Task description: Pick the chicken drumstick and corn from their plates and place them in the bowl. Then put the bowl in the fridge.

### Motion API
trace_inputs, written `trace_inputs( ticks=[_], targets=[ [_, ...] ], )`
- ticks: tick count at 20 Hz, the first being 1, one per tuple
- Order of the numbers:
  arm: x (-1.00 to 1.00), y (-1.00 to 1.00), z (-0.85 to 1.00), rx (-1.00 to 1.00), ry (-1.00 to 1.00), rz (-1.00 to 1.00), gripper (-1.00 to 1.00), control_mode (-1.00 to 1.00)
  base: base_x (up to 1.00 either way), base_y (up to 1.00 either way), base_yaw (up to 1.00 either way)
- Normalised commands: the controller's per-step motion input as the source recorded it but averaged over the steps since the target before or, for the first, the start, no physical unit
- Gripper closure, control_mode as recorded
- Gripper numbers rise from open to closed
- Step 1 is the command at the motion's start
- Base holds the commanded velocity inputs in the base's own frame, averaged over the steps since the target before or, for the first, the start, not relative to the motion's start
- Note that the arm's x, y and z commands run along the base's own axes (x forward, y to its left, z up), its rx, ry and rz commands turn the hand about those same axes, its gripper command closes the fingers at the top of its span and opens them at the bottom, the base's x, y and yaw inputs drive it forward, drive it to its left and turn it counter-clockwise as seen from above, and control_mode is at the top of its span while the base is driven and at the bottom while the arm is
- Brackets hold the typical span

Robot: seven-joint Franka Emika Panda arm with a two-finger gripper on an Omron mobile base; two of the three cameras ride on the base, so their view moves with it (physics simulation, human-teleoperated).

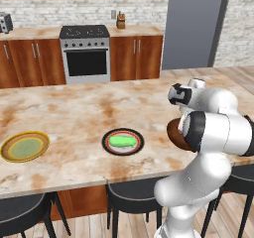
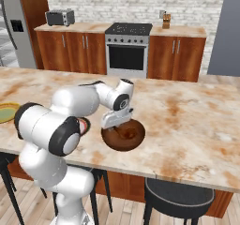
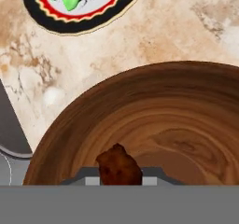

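Tool (image 3: 119,181) clamped on chicken drumstick (image 3: 119,166) above brown bowl (image 3: 154,125), corn (image 1: 122,141) on black-rimmed plate (image 1: 107,145), marble tabletop (image 1: 74,113)

Arm links: glossy white rounded casings (image 1: 218,133), thick and tubular, smooth like moulded plastic.
Joints: dark, near-black bands (image 2: 65,136) ring the ends of the white segments.
Wrist: a short white cylinder with a dark round cap (image 2: 123,102) on its side.
Hand body: a white block (image 1: 179,94) mostly hidden behind the arm in the left base view, pale grey underneath (image 2: 115,118) in the right base view.
Lower column: a white rounded trunk (image 2: 63,184) narrowing toward the floor.
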Motion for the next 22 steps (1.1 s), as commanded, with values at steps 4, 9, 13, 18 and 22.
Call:
trace_inputs(
  ticks=[4,9,13,18,22],
  targets=[
    [-0.13,0.26,-0.18,-0.05,-0.03,-0.02,1.0,-1.0,0.0,0.0,0.0],
    [-0.3,-0.06,-0.04,-0.02,0.0,-0.01,-1.0,-1.0,0.0,0.0,0.0],
    [-0.18,-0.04,0.14,0.0,-0.03,0.0,-1.0,-1.0,0.0,0.0,0.0],
    [-0.05,0.0,0.39,0.0,-0.01,0.0,-1.0,-1.0,0.0,0.0,0.0],
    [-0.18,0.14,0.58,-0.02,0.0,0.0,-1.0,-1.0,0.0,0.0,0.0]
  ],
)
